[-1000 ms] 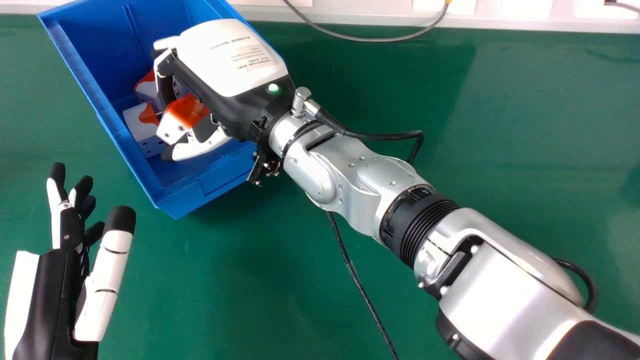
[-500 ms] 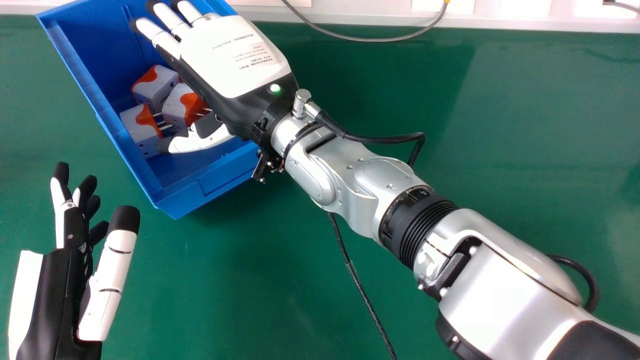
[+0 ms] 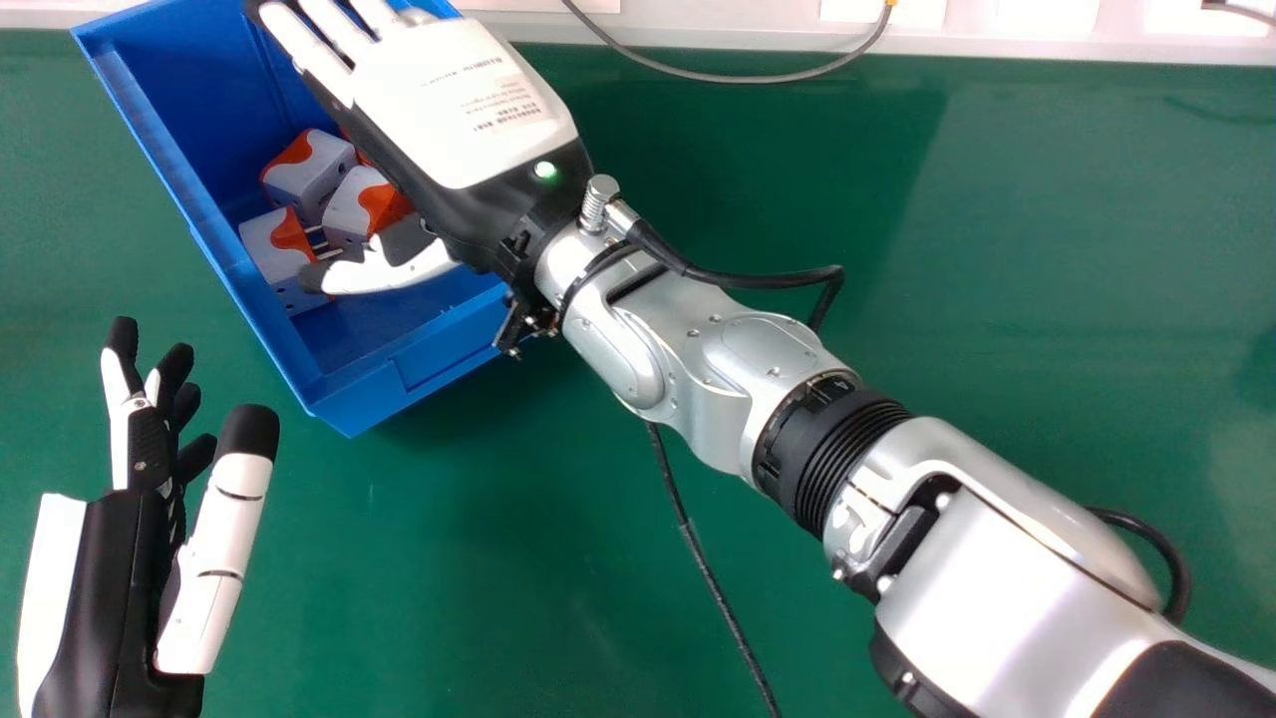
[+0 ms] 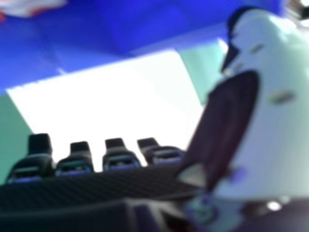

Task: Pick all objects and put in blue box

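My right hand [image 3: 464, 105] is over the blue box [image 3: 414, 371] at the upper left of the head view, its fingers straight and nothing held. Below its palm and thumb lie white-and-orange blocks in the box: a rear block [image 3: 307, 178], a middle block [image 3: 359, 207] with metal pins, and a front block [image 3: 274, 244] partly behind the thumb. The right hand view has the right hand [image 4: 120, 159] with fingers extended, and the blue box [image 4: 96, 43] beyond. My left hand [image 3: 120, 538] rests open at the lower left of the head view, apart from the box.
The green table [image 3: 478, 558] spreads around the box. A black cable [image 3: 698, 548] hangs down beside the right forearm. A grey cable [image 3: 718, 77] loops along the white ledge [image 3: 758, 30] behind the table.
My right hand's curled fingers have straightened, and the orange-and-white block that was at them now lies among the others in the box. The thumb has swung slightly outward; the left hand has barely shifted.
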